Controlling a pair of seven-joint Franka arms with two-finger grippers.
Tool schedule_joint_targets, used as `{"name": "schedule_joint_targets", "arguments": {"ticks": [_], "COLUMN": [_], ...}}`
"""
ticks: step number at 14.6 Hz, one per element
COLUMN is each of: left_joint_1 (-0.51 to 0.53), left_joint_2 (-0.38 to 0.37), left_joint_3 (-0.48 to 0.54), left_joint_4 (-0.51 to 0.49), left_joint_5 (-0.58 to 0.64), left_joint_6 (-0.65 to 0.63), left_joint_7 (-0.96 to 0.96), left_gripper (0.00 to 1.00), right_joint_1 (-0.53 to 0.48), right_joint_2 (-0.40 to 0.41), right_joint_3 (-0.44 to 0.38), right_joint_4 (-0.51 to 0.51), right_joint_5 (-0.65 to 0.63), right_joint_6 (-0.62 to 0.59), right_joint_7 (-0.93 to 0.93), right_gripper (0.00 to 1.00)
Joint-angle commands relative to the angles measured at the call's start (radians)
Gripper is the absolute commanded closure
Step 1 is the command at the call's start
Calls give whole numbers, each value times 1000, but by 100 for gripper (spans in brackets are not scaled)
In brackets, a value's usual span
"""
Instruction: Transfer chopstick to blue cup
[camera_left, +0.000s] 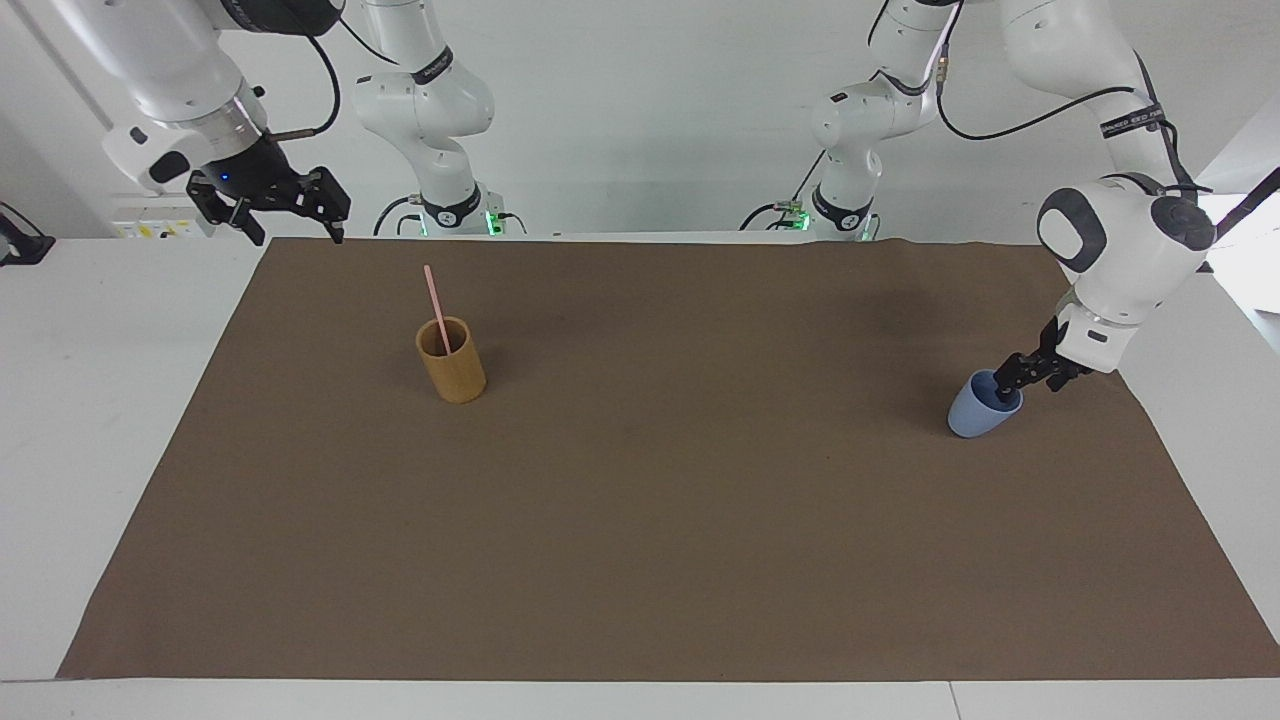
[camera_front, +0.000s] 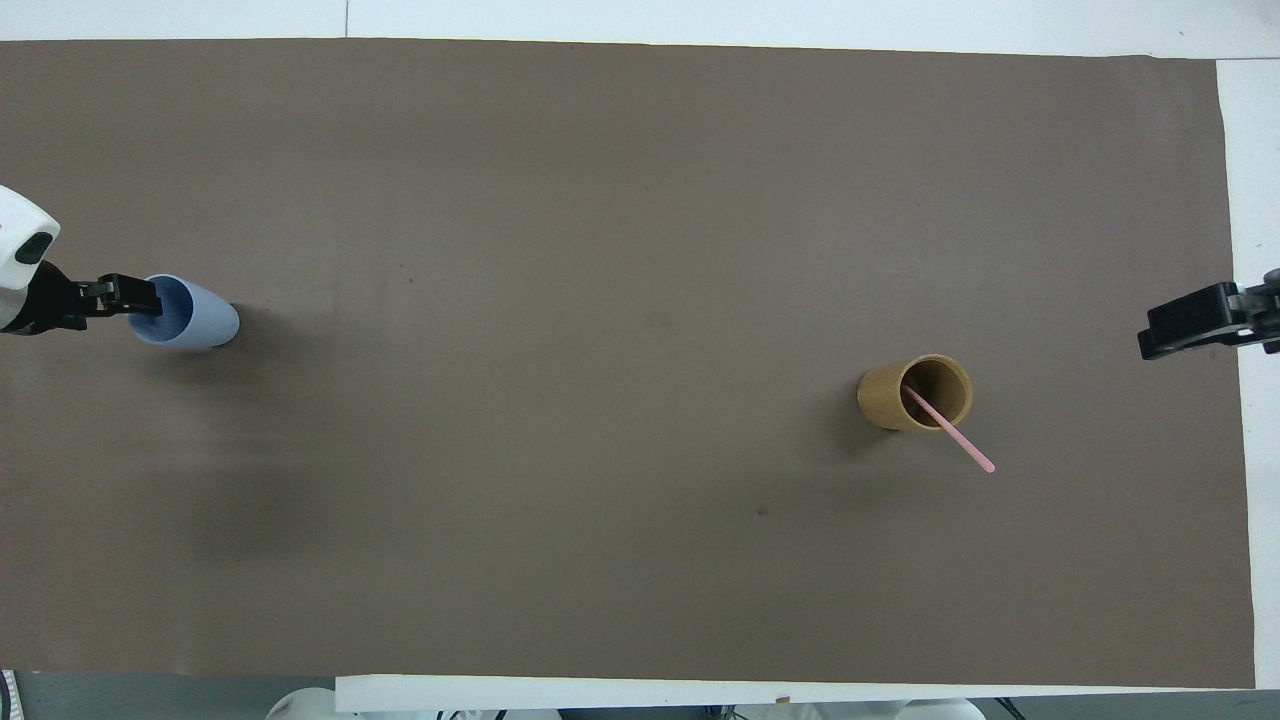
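Note:
The pale pink chopstick (camera_left: 435, 300) (camera_front: 955, 437) stands tilted in a tan cup (camera_left: 453, 378) (camera_front: 884, 398) toward the right arm's end of the mat. The blue cup (camera_left: 970, 415) (camera_front: 208, 323) stands upright toward the left arm's end. My left gripper (camera_left: 1022, 381) (camera_front: 138, 299) is down at the blue cup's rim on the side toward the table's end. It is open, with one finger over the cup's mouth and the other outside the wall. My right gripper (camera_left: 297, 232) (camera_front: 1165, 340) hangs open over the mat's edge, apart from the tan cup and holding nothing.
A brown mat (camera_left: 660, 520) (camera_front: 600, 200) covers most of the white table (camera_left: 100, 400). Both arm bases (camera_left: 450, 210) stand at the robots' end of the table.

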Motion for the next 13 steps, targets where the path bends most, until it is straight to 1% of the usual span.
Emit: {"name": "schedule_joint_targets", "arguments": {"ticks": [1,2,3,5,6,7,8,9,10,11,13], "left_joint_1": [5,0,-6,-21,-61,-116,-195,-286,-369,-461,-608], "left_joint_2": [-22,-25,-24,-18,-15,-11,8,37,44,39,6], "left_joint_3": [-1,-1,-3,-4,-4,-4,-4,-4,-4,-4,-9], "left_joint_4": [-26,-41,-38,-12,3,40,102,168,198,195,122], "left_joint_5": [9,9,9,9,9,9,9,9,9,9,8], "left_joint_6": [3,5,2,-17,-39,-77,-138,-195,-226,-232,-208], "left_joint_7": [2,-36,-67,-87,-128,-209,-315,-434,-539,-638,-801], "left_gripper": [76,100,100,100,100,100,100,100,100,100,100], "right_joint_1": [53,82,97,128,142,139,130,130,140,143,142], "right_joint_2": [-84,-117,-132,-134,-132,-131,-131,-128,-125,-123,-112], "right_joint_3": [3,3,3,3,3,3,0,-1,-1,0,-1], "right_joint_4": [-148,-219,-264,-304,-327,-375,-430,-456,-473,-491,-527], "right_joint_5": [11,11,11,28,34,35,45,61,69,71,101], "right_joint_6": [74,129,168,191,211,249,289,300,302,303,311], "right_joint_7": [-17,-13,-14,-11,-5,-10,-20,-23,-20,-23,-63], "right_gripper": [0,0,0,0,0,0,0,0,2,5,13]}}
